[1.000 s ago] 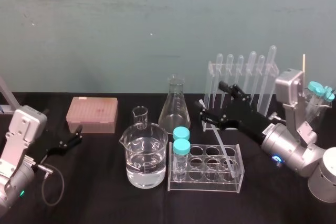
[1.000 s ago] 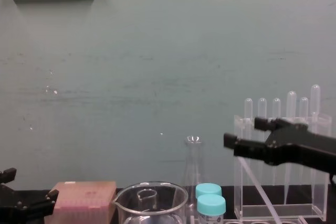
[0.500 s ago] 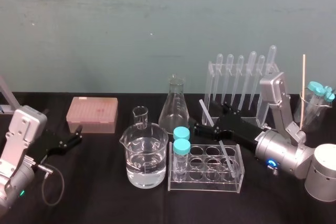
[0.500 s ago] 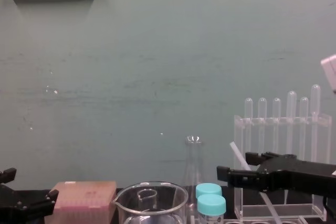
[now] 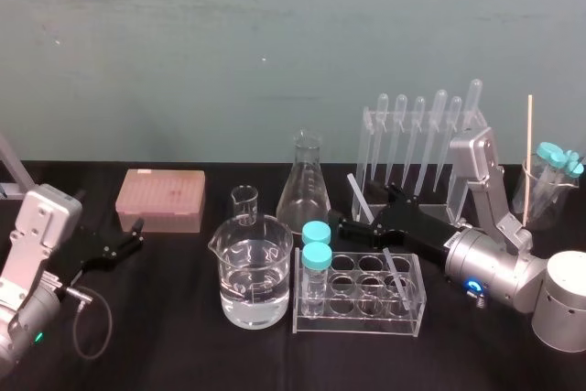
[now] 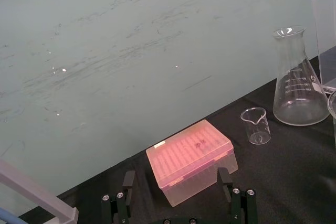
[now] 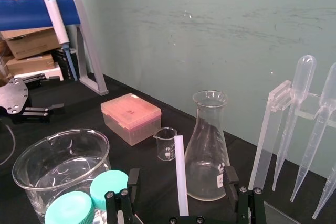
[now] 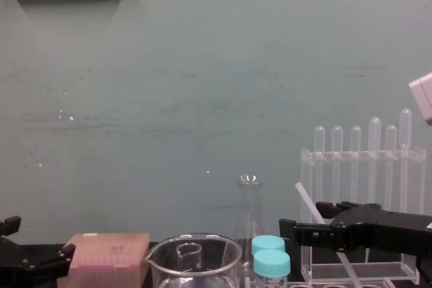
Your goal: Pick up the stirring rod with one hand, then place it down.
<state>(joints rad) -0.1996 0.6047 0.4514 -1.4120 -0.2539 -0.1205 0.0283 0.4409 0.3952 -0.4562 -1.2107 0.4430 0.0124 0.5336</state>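
Jaws of right gripper [image 7: 181, 174] gaping, straddling stirring rod [image 7: 179, 153] to grasp | rod leaning in tube rack [image 5: 362, 323] | left gripper [image 5: 136, 233] idling, jaws spread, far left of rack

Whitish stirring rod [image 5: 359, 196]; pink box [image 5: 160, 199]; teal caps [image 5: 317, 233]; black table [image 5: 165, 341].

Left gripper [image 5: 134, 235]: matte black, two blocky angular fingers, small silver screw heads [image 6: 116, 195] at the finger bases.
Left arm [image 5: 35, 243]: boxy silver-grey housing, thin black cable [image 5: 90, 322] in a loop, small green light [image 5: 37, 337].
Right gripper [image 5: 364, 210]: same black angular build and silver fasteners.
Right arm [image 5: 494, 270]: rounded silver casing, flat silver bracket [image 5: 476, 176], blue light [image 5: 472, 286].
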